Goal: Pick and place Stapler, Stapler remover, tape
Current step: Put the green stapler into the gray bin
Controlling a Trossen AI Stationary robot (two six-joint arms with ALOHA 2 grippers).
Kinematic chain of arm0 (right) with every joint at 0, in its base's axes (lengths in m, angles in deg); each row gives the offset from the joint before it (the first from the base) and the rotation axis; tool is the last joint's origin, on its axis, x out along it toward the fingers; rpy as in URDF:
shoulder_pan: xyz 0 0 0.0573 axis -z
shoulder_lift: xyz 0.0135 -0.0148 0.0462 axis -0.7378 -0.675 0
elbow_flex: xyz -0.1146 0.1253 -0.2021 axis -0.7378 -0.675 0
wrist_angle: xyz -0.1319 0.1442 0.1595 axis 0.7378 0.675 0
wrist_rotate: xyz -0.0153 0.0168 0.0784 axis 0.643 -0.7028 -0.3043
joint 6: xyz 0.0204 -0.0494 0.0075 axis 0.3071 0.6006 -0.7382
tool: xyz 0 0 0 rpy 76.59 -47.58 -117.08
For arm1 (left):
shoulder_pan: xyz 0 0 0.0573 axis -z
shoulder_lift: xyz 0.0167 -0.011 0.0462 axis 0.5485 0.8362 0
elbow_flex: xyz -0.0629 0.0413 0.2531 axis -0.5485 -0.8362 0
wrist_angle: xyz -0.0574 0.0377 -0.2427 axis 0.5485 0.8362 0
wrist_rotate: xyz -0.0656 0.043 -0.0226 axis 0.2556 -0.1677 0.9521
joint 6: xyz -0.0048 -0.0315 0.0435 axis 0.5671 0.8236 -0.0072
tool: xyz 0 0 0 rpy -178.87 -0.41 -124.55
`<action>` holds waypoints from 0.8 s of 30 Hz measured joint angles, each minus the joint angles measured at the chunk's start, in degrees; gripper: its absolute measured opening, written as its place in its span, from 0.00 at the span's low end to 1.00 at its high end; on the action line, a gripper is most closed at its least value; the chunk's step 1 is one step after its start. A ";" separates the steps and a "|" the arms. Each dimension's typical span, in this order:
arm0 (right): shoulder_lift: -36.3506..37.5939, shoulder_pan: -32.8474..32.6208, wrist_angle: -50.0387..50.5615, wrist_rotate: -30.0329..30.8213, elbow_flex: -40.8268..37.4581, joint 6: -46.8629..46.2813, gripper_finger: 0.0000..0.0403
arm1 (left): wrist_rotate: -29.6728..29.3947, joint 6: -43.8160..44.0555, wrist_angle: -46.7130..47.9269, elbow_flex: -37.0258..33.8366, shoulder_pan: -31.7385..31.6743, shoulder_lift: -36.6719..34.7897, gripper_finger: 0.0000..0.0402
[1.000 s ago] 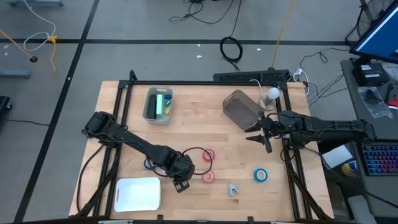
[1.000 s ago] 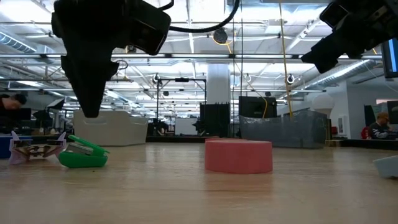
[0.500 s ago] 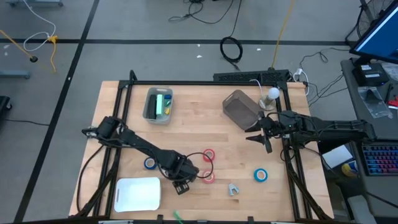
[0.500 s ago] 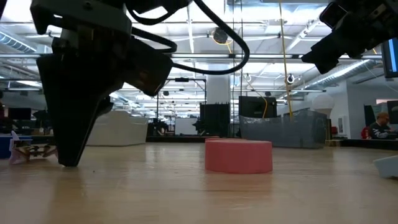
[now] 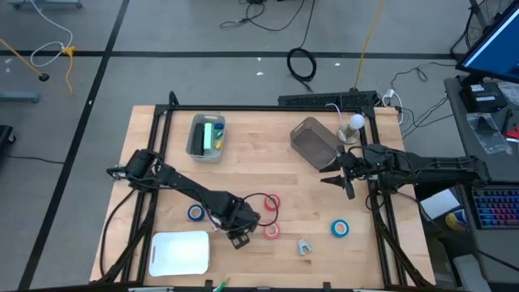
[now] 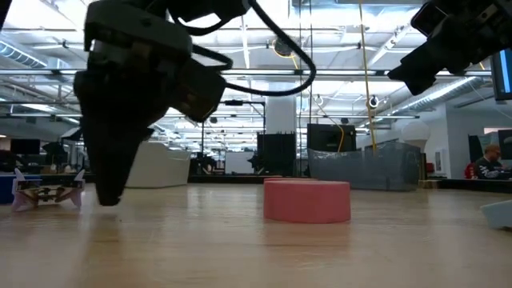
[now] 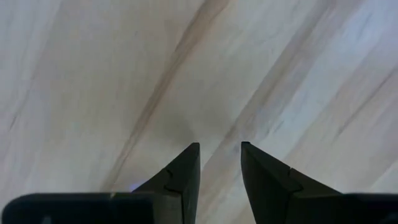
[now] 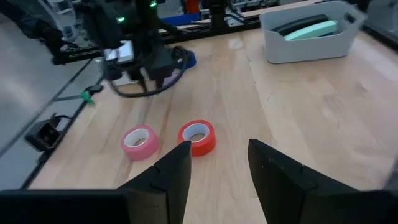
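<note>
My left gripper (image 5: 238, 236) points down at bare wood near the table's near edge, open by a narrow gap and empty (image 7: 219, 149). A pale red tape roll (image 5: 272, 231) lies just to its right, and a red one (image 5: 272, 202) lies farther back. Blue rolls lie flat at the left (image 5: 195, 212) and the right (image 5: 340, 229). The grey stapler remover (image 5: 304, 246) lies near the near edge. A small green stapler (image 5: 217, 285) shows past the table's near edge, off the wood (image 8: 92, 95). My right gripper (image 5: 347, 180) hovers open at the table's right side.
A white tray (image 5: 180, 253) sits in the near-left corner. A grey bin (image 5: 206, 137) at the far left holds another green thing. A clear container (image 5: 315, 142) stands far right, beside a white bulb (image 5: 354, 123). A black cable (image 5: 253, 203) loops by the red rolls.
My left gripper dropped to the wood and then rose a little. The green stapler that lay beside it on the table has left the wood. It now shows beyond the near edge, having shifted a little leftward there.
</note>
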 joint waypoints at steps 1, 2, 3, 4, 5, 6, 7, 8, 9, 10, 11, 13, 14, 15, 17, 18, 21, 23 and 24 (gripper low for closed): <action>0.00 0.02 0.00 -0.79 0.02 0.00 0.37 | -0.15 -0.22 0.07 -0.02 -0.12 -0.27 0.29; 0.00 0.02 0.00 -0.88 0.02 -0.02 0.37 | -0.24 -0.62 -0.02 0.01 -0.34 -0.54 0.29; 0.00 0.00 0.00 -0.91 0.02 -0.20 0.37 | -0.43 -0.67 -0.01 0.06 -0.56 -0.80 0.29; 0.00 0.01 0.00 -0.90 0.02 -0.47 0.37 | -0.58 -0.67 0.27 0.06 -0.79 -1.11 0.29; 0.00 0.02 0.00 -0.89 0.02 -0.65 0.37 | -0.70 -0.67 0.28 0.06 -1.05 -1.39 0.29; 0.00 0.02 0.02 -0.89 0.02 -0.82 0.37 | -0.84 -0.70 0.26 0.06 -1.36 -1.80 0.29; 0.00 0.02 0.02 -0.90 0.02 -0.85 0.37 | -0.86 -0.70 0.32 0.06 -1.68 -2.52 0.29; 0.00 0.02 0.02 -0.90 0.02 -0.85 0.37 | -0.84 -0.70 0.45 0.06 -1.91 -3.35 0.29; 0.00 0.02 0.02 -0.90 0.02 -0.85 0.37 | -0.78 -0.66 0.39 0.06 -2.11 -4.26 0.29; 0.00 0.02 0.03 -0.90 0.02 -0.84 0.37 | -0.54 -0.16 0.33 0.06 -2.33 -5.25 0.29; 0.00 0.02 0.06 -0.90 0.02 -0.85 0.37 | -0.22 0.96 0.22 0.06 -2.38 -6.20 0.29; 0.00 0.02 0.09 -0.90 0.02 -0.84 0.37 | 0.70 3.14 -0.27 0.06 -2.32 -8.76 0.29; 0.00 0.02 0.09 -0.90 0.02 -0.83 0.37 | 1.49 4.43 -0.77 0.06 -2.05 -10.09 0.29; 0.00 0.02 0.09 -0.90 0.02 -0.83 0.37 | 2.17 6.10 -1.43 0.09 -1.71 -11.45 0.29; -0.02 0.02 0.11 -0.90 0.02 -0.72 0.37 | 3.01 10.06 -3.58 0.10 -0.61 -14.04 0.29; -0.02 0.02 0.11 -0.90 0.02 -0.66 0.37 | 3.00 12.30 -5.47 0.10 0.07 -14.93 0.29; -0.04 0.02 0.19 -0.90 0.02 -0.48 0.37 | 2.29 19.33 -13.02 0.10 2.37 -17.06 0.29; -0.04 0.02 0.17 -0.89 0.02 0.15 0.37 | 0.72 23.69 -18.98 0.13 4.05 -17.19 0.29; -0.04 0.02 0.17 -0.85 0.02 0.44 0.37 | -0.40 25.69 -21.63 0.15 4.98 -17.08 0.29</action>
